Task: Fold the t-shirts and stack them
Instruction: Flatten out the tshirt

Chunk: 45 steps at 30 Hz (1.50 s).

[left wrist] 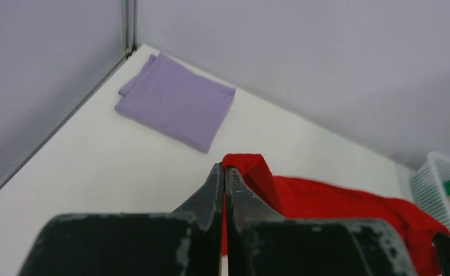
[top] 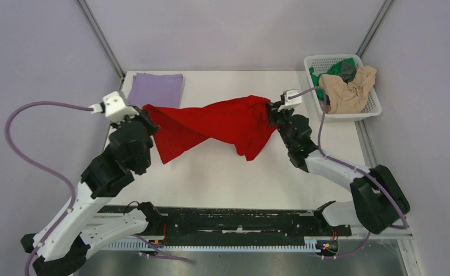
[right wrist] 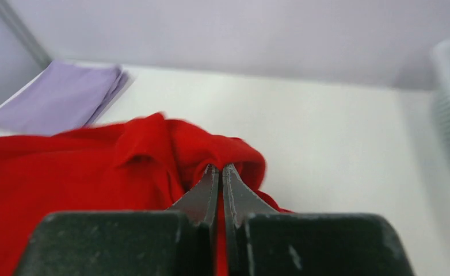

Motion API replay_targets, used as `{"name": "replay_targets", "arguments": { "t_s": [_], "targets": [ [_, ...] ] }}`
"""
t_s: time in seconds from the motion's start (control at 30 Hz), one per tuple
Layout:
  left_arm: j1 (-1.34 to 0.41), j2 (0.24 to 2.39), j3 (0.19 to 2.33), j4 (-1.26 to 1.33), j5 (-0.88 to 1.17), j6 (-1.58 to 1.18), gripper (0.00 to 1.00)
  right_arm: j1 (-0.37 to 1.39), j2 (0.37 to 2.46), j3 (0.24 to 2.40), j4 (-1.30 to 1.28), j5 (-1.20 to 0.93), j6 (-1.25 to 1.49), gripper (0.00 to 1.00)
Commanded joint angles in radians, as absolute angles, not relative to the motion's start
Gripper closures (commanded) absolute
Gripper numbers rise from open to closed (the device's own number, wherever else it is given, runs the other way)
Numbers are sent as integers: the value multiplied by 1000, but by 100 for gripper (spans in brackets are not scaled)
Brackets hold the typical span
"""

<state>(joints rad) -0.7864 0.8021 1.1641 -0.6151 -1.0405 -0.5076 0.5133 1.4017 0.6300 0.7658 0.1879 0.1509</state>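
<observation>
Red shirt (top: 222, 123) hangs stretched between both arms over the middle of the table (top: 228, 178). It sags in loose folds; can't tell whether the low folds touch the table. Left pincer (left wrist: 223, 171) pressed together on the shirt's left end, red cloth pinched between the tips. Right pincer (right wrist: 220, 171) pressed together on the right end, cloth bunched around the tips. Lavender shirt (top: 156, 89) lies folded flat at the table's far-left corner, near the red shirt's left end. White basket (top: 374, 108) at far right holds a crumpled beige shirt (top: 349, 91), green shirt (top: 325, 73) and dark grey shirt (top: 347, 69).
</observation>
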Motion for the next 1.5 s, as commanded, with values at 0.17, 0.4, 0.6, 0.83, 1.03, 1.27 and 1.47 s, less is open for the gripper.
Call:
{"name": "replay_targets", "arguments": {
  "t_s": [0.17,0.4,0.6,0.83,1.03,1.27,1.47],
  "targets": [
    [-782,695,1395,-347,-1066,-189,98,512,974,717,612,506,-299,100],
    [-782,592,1415,-361,-947,-203,98,513,794,935,194,317,-324,100],
    [-782,594,1316,-426,-962,-300,98,512,810,1028,-102,304,-271,100],
    [-727,893,1157,-651,-931,-656,98,483,1083,1001,-190,368,-176,100],
    [-475,1115,994,-509,-567,-675,98,321,1532,1179,-191,163,-78,64],
    [-419,1242,962,-451,-428,-677,98,305,1528,1178,-269,204,20,2],
    [-417,1167,853,-419,-410,-683,98,384,1217,740,-345,162,191,2]
  ]
}}
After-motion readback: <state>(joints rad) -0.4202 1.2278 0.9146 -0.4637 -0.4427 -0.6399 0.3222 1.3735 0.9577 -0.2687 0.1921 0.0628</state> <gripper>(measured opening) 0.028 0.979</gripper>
